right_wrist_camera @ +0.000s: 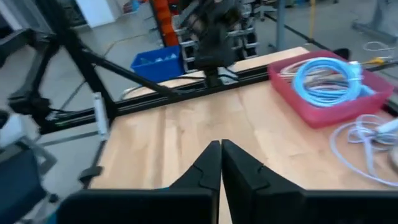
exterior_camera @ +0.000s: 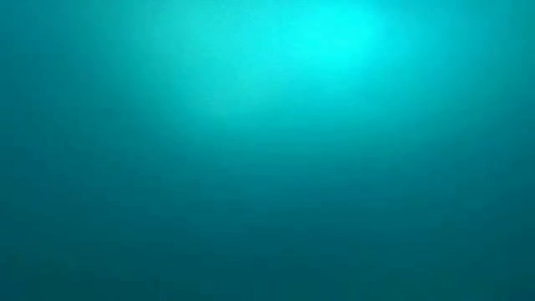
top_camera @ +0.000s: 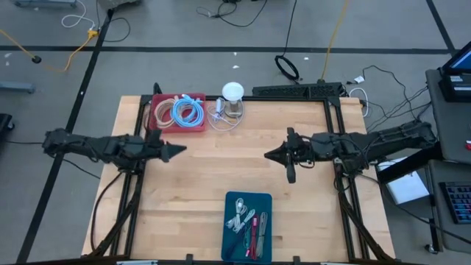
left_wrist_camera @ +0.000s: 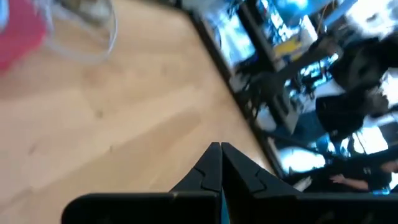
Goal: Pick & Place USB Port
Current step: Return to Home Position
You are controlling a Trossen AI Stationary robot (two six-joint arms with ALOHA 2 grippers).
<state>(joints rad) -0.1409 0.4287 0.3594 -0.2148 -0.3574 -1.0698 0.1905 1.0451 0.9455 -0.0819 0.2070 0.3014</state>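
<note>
Now, red bin (top_camera: 176, 130): sitting at one table edge, holding blue cable (top_camera: 188, 112).
Blue bin (top_camera: 246, 196): sitting at the opposite edge, holding USB cables (top_camera: 250, 224).
My left gripper (top_camera: 180, 151), right gripper (top_camera: 268, 155): hovering between, fingers pressing together.
Right wrist view: showing the red bin; the blue bin's load is showing only from above.

Left gripper (left_wrist_camera: 220, 149) is being held above the wooden table (left_wrist_camera: 124, 124), fingers pressed together, tips touching, nothing between them. A corner of the red bin (left_wrist_camera: 15, 37) is being shown at the frame edge, with a pale cable loop (left_wrist_camera: 102, 43) lying on the wood just beside it. The table's dark frame rail (left_wrist_camera: 217, 56) is being seen running diagonally along the wood's edge. The room beyond is too blurred to be read.
</note>
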